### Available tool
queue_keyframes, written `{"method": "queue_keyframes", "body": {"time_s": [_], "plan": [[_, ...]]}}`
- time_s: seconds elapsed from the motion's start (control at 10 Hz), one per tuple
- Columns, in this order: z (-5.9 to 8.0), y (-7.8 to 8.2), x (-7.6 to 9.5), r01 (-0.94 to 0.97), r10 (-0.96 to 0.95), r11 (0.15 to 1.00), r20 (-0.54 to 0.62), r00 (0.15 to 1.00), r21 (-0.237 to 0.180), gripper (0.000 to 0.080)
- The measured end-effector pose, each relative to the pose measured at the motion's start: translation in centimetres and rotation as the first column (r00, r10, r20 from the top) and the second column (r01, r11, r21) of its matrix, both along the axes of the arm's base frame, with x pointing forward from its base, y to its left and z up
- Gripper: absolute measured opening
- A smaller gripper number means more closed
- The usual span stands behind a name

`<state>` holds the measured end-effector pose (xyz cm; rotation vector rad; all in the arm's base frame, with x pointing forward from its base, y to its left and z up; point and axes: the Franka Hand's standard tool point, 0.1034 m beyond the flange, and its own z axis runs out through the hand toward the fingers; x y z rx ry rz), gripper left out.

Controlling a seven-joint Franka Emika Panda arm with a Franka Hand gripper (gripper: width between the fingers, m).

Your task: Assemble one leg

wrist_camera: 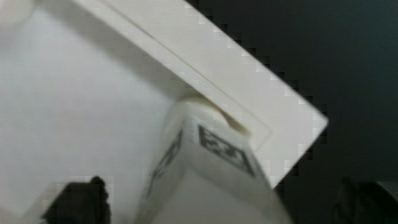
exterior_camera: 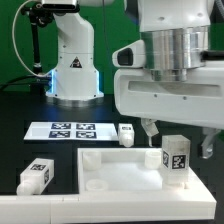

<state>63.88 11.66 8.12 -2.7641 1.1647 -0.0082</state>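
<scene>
**One upright leg (exterior_camera: 177,155) at the panel's corner, the gripper (exterior_camera: 178,143) spread wide around it**

Three legs show in the exterior view. Furthest to that view's left, a loose leg (exterior_camera: 35,175) lies on the dark table, tilted, with its tag facing the camera. It is apart from the near edge of the wide white panel (exterior_camera: 115,172). Behind it, the marker board (exterior_camera: 68,130) lies flat in front of the robot's white base (exterior_camera: 75,65). A second loose leg (exterior_camera: 127,132) sits just beside the board's right end, close to the panel's far edge.

Further right, the upright leg stands at the panel's near right corner, tag towards the camera (whether it is seated in a socket cannot be told). The gripper hangs directly over it. Its dark fingers (exterior_camera: 150,130) stand wide, one on each side of the block, with a gap showing on each side.

The wrist view agrees. The upright leg (wrist_camera: 214,165) rises at the corner of the panel (wrist_camera: 89,110), and a finger (wrist_camera: 80,200) stands clear of it on one side, the gripper (wrist_camera: 222,205) holding nothing.
</scene>
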Motion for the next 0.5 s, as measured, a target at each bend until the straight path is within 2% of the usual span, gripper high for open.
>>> {"method": "queue_keyframes", "body": {"time_s": [0.1, 0.3, 0.4, 0.5], "plan": [[-0.1, 0.47, -0.47, -0.035, 0.035, 0.999, 0.001, 0.999, -0.002, 0.0647], [-0.17, 0.17, -0.41, -0.193, 0.193, 0.981, 0.019, 0.981, -0.018, 0.0647], [-0.1, 0.12, -0.36, -0.307, 0.308, 0.951, 0.02, 0.951, -0.043, 0.0649], [0.23, 0.12, 0.11, -0.483, 0.486, 0.871, 0.012, 0.874, -0.09, 0.0649]]}}
